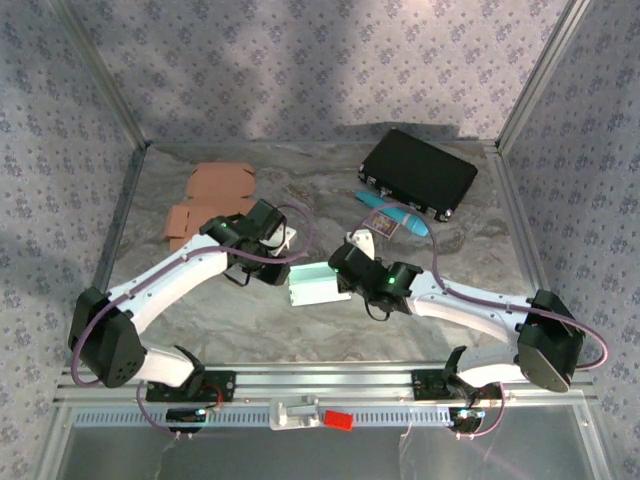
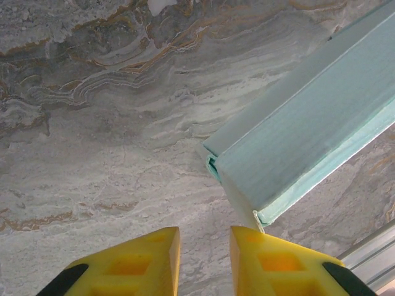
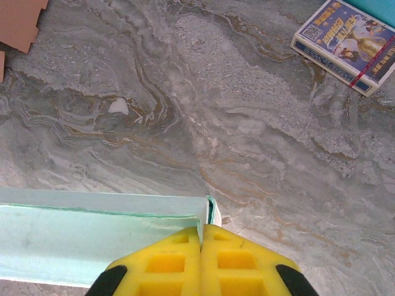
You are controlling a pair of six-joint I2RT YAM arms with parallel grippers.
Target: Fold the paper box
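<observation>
The paper box (image 1: pixel 315 288) is pale green and is held above the marbled table between both arms. In the right wrist view my right gripper (image 3: pixel 202 237) is shut on the upper edge of the box's (image 3: pixel 92 237) wall at its end corner. In the top view the right gripper (image 1: pixel 346 268) sits at the box's right end. My left gripper (image 2: pixel 205 253) is open with a narrow gap and only table between the fingers. Its right fingertip (image 2: pixel 253 237) touches the lower corner flap of the box (image 2: pixel 308 142). From above, the left gripper (image 1: pixel 280 245) hangs over the box's left end.
Flat brown cardboard pieces (image 1: pixel 215 195) lie at the back left; a corner (image 3: pixel 21 21) shows in the right wrist view. A black case (image 1: pixel 418 172) stands at the back right, with a teal object (image 1: pixel 400 215) and a card pack (image 3: pixel 345 43) in front. A metal rail (image 1: pixel 320 385) runs along the near edge.
</observation>
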